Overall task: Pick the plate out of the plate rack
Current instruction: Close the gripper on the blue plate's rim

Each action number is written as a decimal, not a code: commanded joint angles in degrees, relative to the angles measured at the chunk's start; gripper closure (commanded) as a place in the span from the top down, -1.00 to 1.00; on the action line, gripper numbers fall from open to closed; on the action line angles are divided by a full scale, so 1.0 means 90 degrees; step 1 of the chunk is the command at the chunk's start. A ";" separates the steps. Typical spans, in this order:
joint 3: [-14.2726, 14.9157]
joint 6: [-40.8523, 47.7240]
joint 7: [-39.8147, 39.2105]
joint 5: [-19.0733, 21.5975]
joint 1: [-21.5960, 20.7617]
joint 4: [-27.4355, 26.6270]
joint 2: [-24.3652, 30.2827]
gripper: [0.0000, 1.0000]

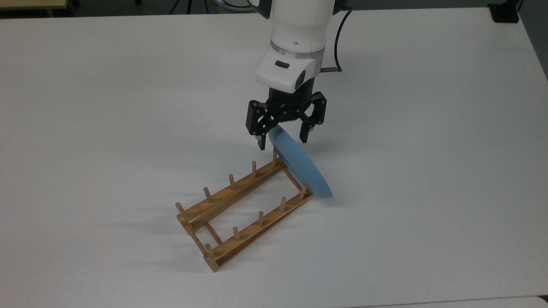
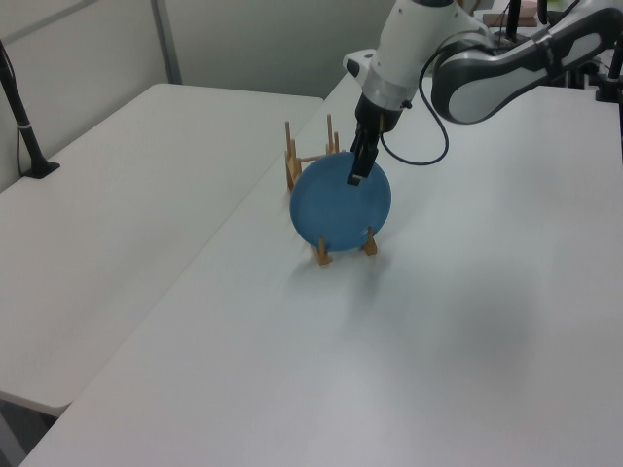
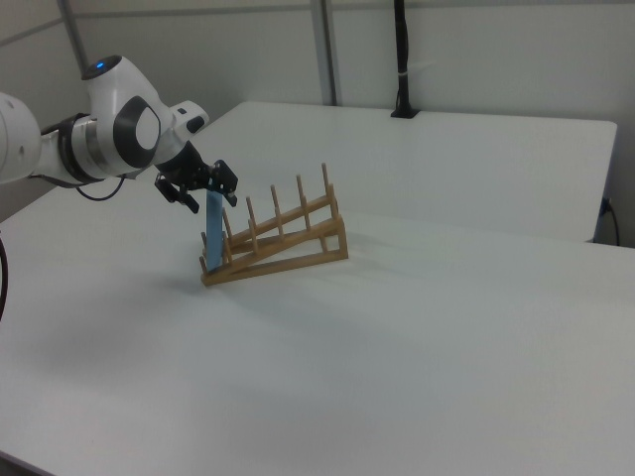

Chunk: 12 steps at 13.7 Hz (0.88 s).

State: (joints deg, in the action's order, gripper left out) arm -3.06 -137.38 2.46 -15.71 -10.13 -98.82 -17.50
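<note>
Broadly, the large white rectangular table (image 1: 428,128) takes up most of the scene, with wide bare stretches on every side of the rack; in the top view its far edge runs along the top of the picture and its right edge slants down at the top view's right. In the left view a second white table (image 2: 117,195) sits just beside it, a thin seam between the two, and a black post (image 2: 24,126) stands on that second table at the left view's left. Grey partition walls (image 3: 476,50) close off the room behind the tables in the right view.

The white robot arm (image 1: 299,38) reaches in from the far edge in the top view and points down toward the rack's plate end. The light-brown wooden plate rack (image 1: 239,209) of two pegged rails lies diagonally near the table's middle, its other slots bare. The round light-blue plate (image 1: 302,164) stands on edge at the rack's end nearest the arm, leaning slightly against the last pair of pegs.

The black two-finger gripper (image 1: 282,139) is spread wide and straddles the plate's upper rim, one finger on each face of the plate. In the top view a gap shows between the right-hand finger and the plate, so no grip is made.
</note>
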 commanded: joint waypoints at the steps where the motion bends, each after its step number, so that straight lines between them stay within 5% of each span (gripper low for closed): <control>1: 0.0057 -0.0057 0.0390 -0.0101 -0.0085 0.0295 -0.0077 -0.33; 3: 0.0057 -0.0057 0.0420 -0.0071 -0.0085 0.0345 -0.0077 -0.88; 4: 0.0057 -0.0057 0.0420 -0.0071 -0.0085 0.0345 -0.0077 -1.00; 12: 0.0057 -0.0038 0.0312 -0.0130 -0.0037 0.0335 0.0078 -1.00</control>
State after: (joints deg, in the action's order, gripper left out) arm -3.05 -137.67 4.72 -15.73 -10.13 -96.20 -17.78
